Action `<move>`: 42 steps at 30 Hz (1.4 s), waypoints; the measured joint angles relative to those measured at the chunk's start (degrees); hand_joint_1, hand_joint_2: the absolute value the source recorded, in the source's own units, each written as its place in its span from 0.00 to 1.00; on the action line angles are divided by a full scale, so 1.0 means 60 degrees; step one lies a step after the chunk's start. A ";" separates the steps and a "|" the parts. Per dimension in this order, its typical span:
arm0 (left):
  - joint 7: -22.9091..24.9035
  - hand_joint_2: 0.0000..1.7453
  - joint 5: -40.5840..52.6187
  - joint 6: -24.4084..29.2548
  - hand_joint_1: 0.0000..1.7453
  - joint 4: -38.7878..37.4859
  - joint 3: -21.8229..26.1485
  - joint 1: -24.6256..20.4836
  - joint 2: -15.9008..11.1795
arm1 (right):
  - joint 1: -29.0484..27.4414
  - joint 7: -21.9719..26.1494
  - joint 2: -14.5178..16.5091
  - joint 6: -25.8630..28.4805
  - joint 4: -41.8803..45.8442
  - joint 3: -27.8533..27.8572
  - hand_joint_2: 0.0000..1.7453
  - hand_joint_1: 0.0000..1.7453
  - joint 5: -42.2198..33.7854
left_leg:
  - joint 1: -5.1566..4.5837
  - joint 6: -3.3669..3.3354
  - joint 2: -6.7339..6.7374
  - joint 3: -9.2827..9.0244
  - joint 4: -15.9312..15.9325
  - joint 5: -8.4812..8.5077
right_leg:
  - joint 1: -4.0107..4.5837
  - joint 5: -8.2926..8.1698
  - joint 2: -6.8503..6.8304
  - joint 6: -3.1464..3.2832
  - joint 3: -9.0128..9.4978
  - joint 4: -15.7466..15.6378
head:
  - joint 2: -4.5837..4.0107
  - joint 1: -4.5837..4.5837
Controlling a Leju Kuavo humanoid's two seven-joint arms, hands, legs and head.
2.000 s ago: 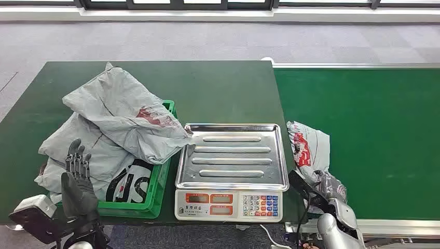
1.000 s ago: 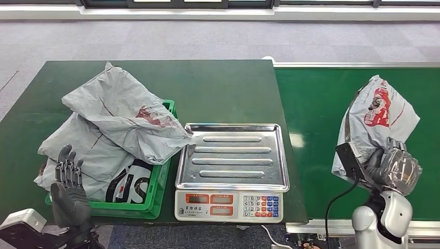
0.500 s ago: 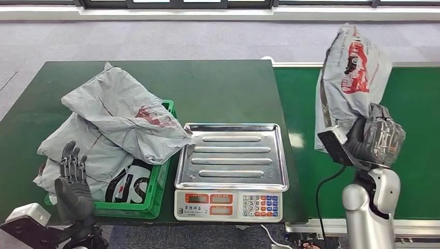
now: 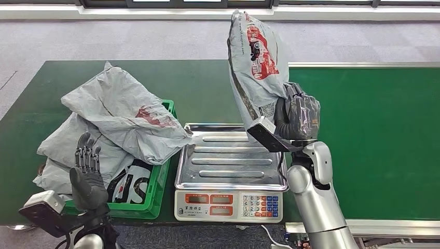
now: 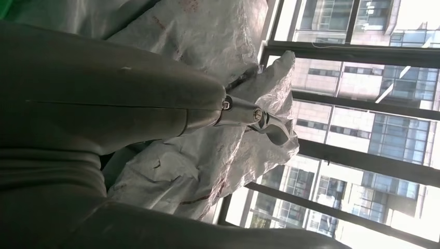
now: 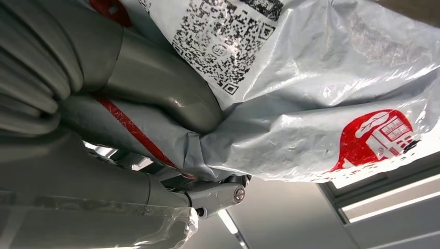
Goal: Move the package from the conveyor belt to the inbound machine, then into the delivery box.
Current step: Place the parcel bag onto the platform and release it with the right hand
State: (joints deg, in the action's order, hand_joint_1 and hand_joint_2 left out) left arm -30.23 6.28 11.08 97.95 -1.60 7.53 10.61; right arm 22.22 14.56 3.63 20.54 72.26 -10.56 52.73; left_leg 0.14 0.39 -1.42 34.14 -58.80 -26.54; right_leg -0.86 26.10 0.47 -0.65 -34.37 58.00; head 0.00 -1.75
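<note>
— What moved?
— The grey plastic package with red print (image 4: 255,62) was up over the green conveyor belt (image 4: 373,135) a moment ago. Now it hangs above the back edge of the silver scale tray (image 4: 232,155).
— And the hands?
— The right hand (image 4: 297,118) is raised, fingers wrapped around the package's lower end. The left hand (image 4: 87,174) stands up, fingers apart, holding nothing, beside the green basket (image 4: 155,199) of grey bags on the table (image 4: 218,93).

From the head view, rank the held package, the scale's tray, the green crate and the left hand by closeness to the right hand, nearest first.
1. Held package: gripped in the right hand, standing up above it.
2. Scale's tray: just below and to its left.
3. Green crate: farther left, past the tray, piled with grey bags.
4. Left hand: farthest, at the crate's near left corner.
</note>
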 joint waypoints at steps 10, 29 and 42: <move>0.0101 0.00 -0.0017 0.0988 0.00 -0.0192 -0.0115 -0.0126 -0.0001 | 0.0277 -0.0803 0.0416 -0.0997 -0.1132 -0.0987 1.00 1.00 -0.0325 | 0.0006 0.0008 0.0004 0.0001 0.0001 0.0002 | 0.0007 -0.0001 -0.0001 0.0002 -0.0008 0.0001 | 0.0000 0.0002; 0.0462 0.00 -0.0407 0.1151 0.00 -0.0264 -0.0411 -0.0164 -0.0070 | 0.0231 -0.2296 0.0933 -0.2036 -0.3036 -0.1856 1.00 0.31 -0.0328 | 0.0006 0.0012 0.0003 0.0003 0.0000 0.0002 | 0.0007 0.0000 0.0003 0.0006 -0.0015 0.0002 | 0.0000 0.0000; 0.0311 0.00 -0.1281 -0.0028 0.00 -0.0148 -0.0414 -0.0217 -0.0058 | -0.1259 -0.1215 0.0882 -0.1776 -0.0034 -0.1885 1.00 0.00 -0.1780 | 0.0006 0.0013 0.0007 0.0004 0.0000 0.0000 | 0.0006 0.0001 0.0003 0.0007 -0.0022 0.0002 | 0.0000 0.0001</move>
State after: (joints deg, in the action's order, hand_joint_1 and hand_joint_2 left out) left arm -28.36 -1.41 10.92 97.07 -4.09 6.22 10.26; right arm 14.67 7.27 8.92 9.88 72.05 -21.87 42.05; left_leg 0.17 0.48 -1.38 34.16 -58.80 -26.54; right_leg -0.82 26.11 0.49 -0.61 -34.50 58.02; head 0.00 -1.74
